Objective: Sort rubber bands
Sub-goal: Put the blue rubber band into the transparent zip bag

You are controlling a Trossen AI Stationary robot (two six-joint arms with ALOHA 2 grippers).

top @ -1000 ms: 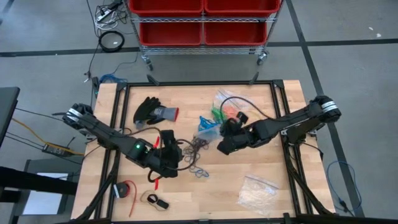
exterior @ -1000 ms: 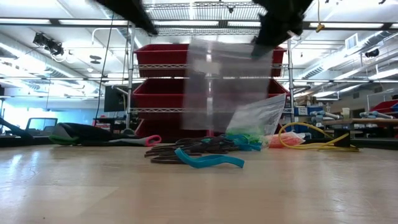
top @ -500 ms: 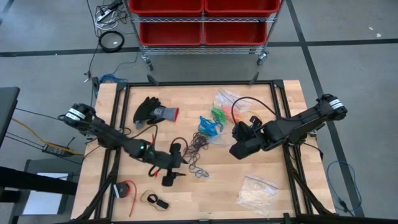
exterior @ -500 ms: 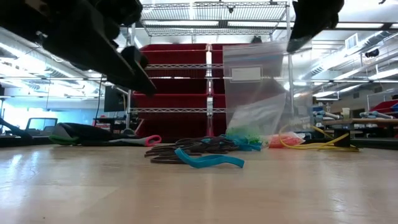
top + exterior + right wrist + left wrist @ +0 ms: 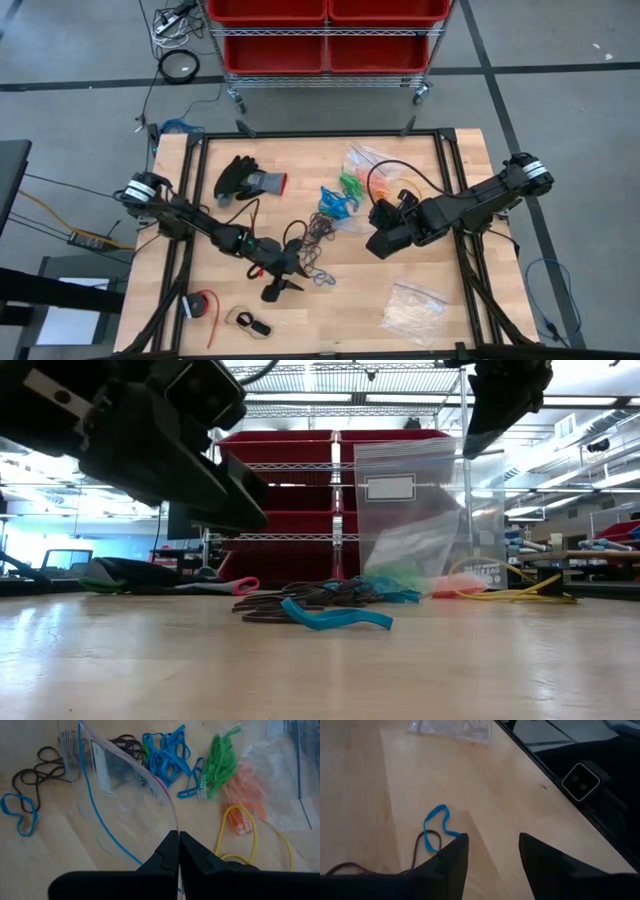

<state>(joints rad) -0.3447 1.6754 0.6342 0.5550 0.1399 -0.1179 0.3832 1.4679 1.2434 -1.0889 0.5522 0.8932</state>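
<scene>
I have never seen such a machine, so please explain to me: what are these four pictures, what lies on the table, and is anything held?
These are two dark robot arms at a wooden table, each ending in a two-finger pincer.

One picture looks straight down on the whole table. One looks level across the table top. The other two come from small cameras on the arms' wrists, so the dark shapes in them are that arm's own fingers.

On the table lie rubber bands in blue, green, orange and black, a dark glove, a thin yellow cable and a bag of whitish pieces.

The right pincer is shut on the edge of a clear plastic bag and holds it up. The left pincer is open, holds nothing, and is near a loose blue band.
</scene>
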